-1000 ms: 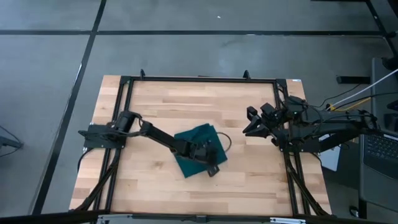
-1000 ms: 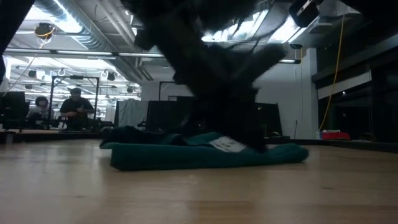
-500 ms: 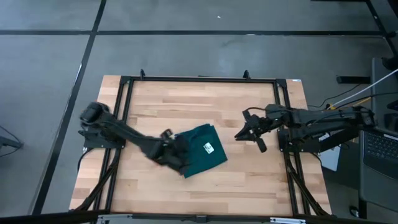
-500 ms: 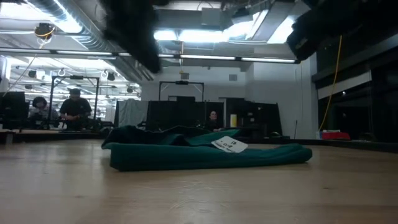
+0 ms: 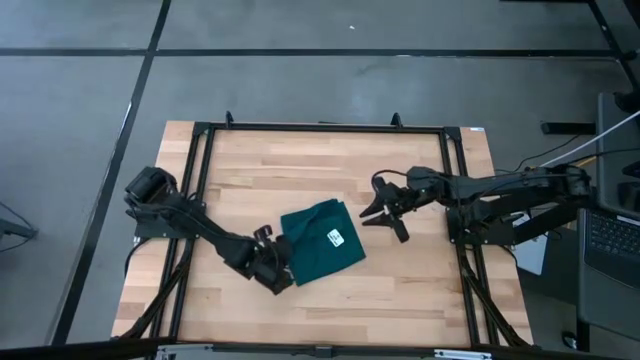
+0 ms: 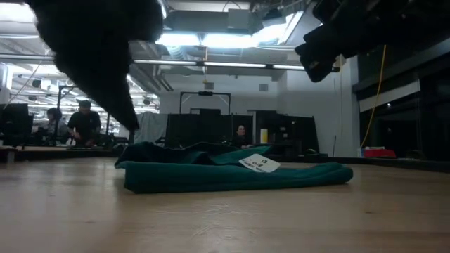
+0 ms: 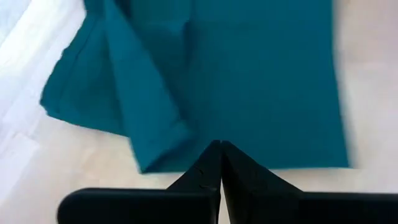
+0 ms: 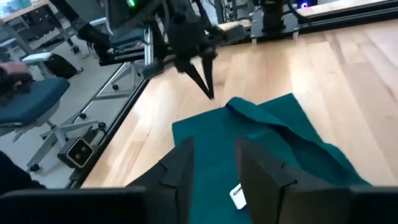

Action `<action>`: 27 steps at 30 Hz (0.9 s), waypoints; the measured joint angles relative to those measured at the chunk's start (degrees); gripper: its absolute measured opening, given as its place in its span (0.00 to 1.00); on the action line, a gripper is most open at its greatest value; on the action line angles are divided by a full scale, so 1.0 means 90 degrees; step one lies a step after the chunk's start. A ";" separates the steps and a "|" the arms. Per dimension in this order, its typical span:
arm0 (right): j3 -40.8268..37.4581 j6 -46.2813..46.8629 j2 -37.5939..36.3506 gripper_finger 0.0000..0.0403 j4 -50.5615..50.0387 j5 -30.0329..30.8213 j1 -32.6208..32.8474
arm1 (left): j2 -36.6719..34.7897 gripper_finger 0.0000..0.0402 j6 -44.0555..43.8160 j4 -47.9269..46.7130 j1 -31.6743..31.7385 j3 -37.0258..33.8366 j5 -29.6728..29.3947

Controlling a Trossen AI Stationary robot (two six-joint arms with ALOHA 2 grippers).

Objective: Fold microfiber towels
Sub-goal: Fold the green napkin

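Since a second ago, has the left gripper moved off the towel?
Yes. The left gripper, shut, has slid from on top of the towel to just past its left edge, toward the table frame's left rail.

From my station I see the microfiber towel as a plain dark teal-green with no pattern, its small tag white with dark print. It lies on a butcher-block table of pale and honey-toned wood strips, edged by a black metal frame. Both grippers, left and right, are matte black like their arms, the floor around the table is grey with dark lines, and an office chair off the table has a blue seat.
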 joint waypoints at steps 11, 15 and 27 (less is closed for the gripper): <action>0.0002 0.0238 0.0002 0.26 0.0144 -0.0192 -0.0030 | 0.0389 0.00 0.0529 0.1117 0.0358 -0.0295 0.0429; 0.0002 0.0248 0.0002 0.21 0.0208 -0.0288 -0.0028 | 0.0618 0.00 0.0573 0.1072 0.0526 -0.0361 0.0346; 0.0002 0.0438 0.0002 0.12 0.0167 -0.0356 0.0173 | 0.0583 0.00 -0.1653 0.1412 0.1637 -0.0669 -0.1388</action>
